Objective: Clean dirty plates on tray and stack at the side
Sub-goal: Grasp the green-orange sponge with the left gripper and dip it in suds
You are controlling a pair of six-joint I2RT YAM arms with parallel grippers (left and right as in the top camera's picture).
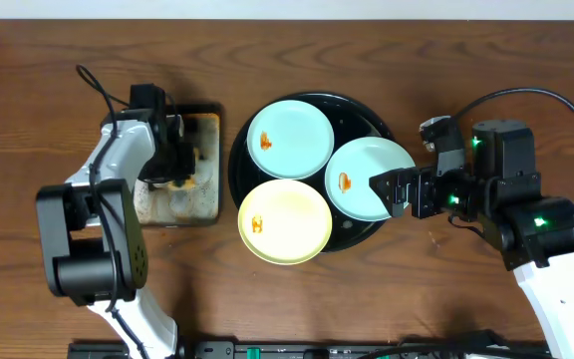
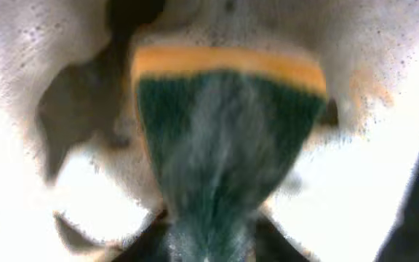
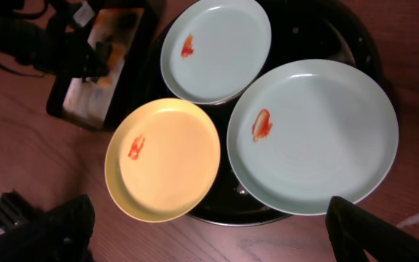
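Lying toward the far edge of the tray (image 1: 372, 122), one mint-blue plate (image 1: 290, 138) is showing an orange smear (image 1: 265, 141) near its left side. A second mint-blue plate (image 1: 367, 179) is hanging over the tray's right rim, and the yellow plate (image 1: 285, 221) is hanging over its near-left rim above the table (image 1: 28, 80); each is carrying a smear of its own. All three are lying flat and face up, with their rims crowding close together. The right gripper (image 1: 395, 192) is hovering at the right edge of the second mint-blue plate, its fingers spreading wide and gripping nothing. Beyond the tray's left rim, a stained metal tray (image 1: 182, 204) is sitting on the table, and the left gripper (image 1: 172, 150) is reaching down over its middle. In the left wrist view a green sponge (image 2: 224, 124) with a yellow layer is running up from between that gripper's fingers. The view is too blurred to tell whether they are pinching it.
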